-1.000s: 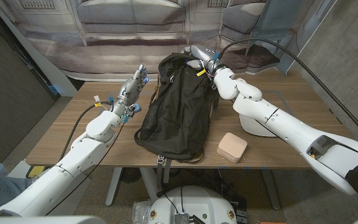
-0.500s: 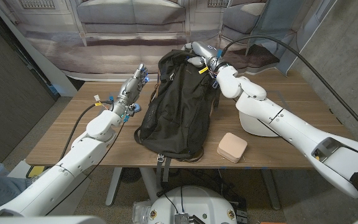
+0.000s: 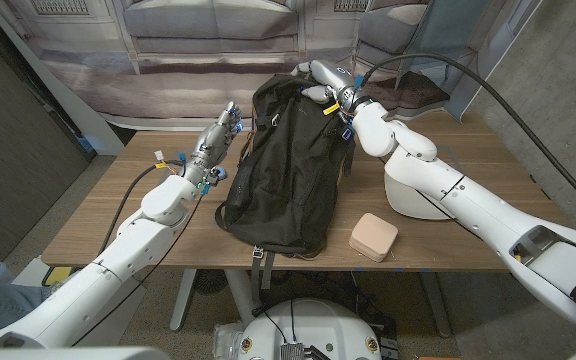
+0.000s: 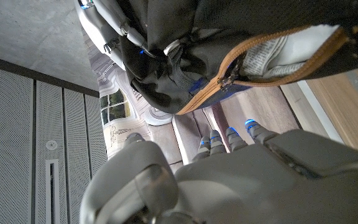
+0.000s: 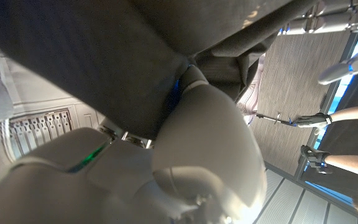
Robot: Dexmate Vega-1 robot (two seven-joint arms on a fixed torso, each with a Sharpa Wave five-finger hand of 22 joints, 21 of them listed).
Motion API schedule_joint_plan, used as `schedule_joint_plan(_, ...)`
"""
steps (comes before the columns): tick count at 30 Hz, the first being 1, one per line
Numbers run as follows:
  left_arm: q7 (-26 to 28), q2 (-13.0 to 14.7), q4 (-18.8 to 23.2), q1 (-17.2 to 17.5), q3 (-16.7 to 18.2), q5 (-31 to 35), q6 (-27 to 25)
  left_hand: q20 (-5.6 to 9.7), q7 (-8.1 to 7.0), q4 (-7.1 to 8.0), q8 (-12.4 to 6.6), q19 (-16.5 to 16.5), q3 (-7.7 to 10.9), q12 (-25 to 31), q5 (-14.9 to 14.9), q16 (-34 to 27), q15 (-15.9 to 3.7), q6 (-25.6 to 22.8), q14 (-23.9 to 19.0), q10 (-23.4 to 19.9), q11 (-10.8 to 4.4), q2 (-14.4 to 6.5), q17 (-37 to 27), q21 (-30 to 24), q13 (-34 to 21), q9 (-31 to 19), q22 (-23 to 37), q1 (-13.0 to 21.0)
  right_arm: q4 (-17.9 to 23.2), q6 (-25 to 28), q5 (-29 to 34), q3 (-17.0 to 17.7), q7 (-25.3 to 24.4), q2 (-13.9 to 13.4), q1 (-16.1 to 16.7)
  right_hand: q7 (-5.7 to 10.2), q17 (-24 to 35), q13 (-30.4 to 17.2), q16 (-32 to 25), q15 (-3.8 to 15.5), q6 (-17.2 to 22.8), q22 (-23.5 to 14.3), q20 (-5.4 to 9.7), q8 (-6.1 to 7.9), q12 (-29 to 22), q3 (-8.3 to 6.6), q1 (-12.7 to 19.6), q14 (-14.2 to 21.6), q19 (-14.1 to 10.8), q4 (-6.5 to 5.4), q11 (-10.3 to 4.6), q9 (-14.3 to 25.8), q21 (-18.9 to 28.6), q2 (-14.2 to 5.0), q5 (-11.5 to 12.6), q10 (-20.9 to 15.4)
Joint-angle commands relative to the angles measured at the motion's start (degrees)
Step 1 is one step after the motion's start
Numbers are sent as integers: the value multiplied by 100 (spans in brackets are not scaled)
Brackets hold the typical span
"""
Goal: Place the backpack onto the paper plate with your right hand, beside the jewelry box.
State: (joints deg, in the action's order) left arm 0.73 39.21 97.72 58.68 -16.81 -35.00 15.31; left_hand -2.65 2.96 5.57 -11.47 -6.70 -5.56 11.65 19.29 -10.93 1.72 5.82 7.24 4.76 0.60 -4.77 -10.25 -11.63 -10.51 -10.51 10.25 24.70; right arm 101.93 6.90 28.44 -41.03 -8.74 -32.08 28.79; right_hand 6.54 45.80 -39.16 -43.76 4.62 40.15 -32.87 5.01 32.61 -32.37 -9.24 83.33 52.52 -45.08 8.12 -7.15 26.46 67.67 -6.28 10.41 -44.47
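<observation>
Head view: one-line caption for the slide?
Right hand grips the top of the black backpack, left hand open beside it; paper plate and jewelry box wait alongside.

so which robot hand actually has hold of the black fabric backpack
The right robot hand, gripping the black fabric backpack at its top far end. The left robot hand stands apart beside it, fingers extended, holding nothing.

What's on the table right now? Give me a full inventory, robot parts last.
backpack: one, black with tan zip trim, table middle, its top end raised.
paper plate: one, white, right of the backpack, partly under the right arm.
jewelry box: one, pale pink, near front edge, in front of the plate.
table: one, wooden.
left hand: one, grey, left of the backpack, holding nothing, fingers extended.
right hand: one, grey, gripping the backpack's top end.
</observation>
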Motion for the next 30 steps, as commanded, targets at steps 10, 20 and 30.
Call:
schedule_joint_plan(10, -86, -16, -52, -30, -24, -57, 7, 17, -1, -4, 20, 4, -42, -5, -21, 15, 15, -2, 17, 28, 5, -50, -29, 0, -24, -24, 21, 57, 659, -67, 56, 321, -196, -128, 331, -3, 88, -144, -224, 851, 199, 28, 810, 102, -37, 56, 184, 396, -72, -7, -35, 111, 121, -140, 22, -243)
schedule_joint_plan(20, -146, -37, -69, -83, -65, -67, 12, 17, 0, -4, 22, 6, -52, -5, -24, 15, 11, 3, 17, 29, -6, -53, -30, -1, -24, -25, 22, 62, 880, -76, -32, 481, -135, -164, 426, -4, 107, -207, -287, 854, 199, 49, 807, 88, -11, 76, 209, 398, -80, -2, -29, 138, 172, -136, 23, -258)
schedule_joint_plan(30, -124, -12, -9, -61, -60, -62, -14, 17, -1, -4, 22, 7, -63, -6, -27, 15, 14, 3, 18, 31, 6, -58, -30, -1, -24, -25, 22, 67, 1042, -31, -60, 615, -135, -193, 483, -8, 104, -264, -328, 854, 211, 70, 807, 79, 16, 96, 216, 387, -67, -9, -26, 165, 218, -141, 26, -285)
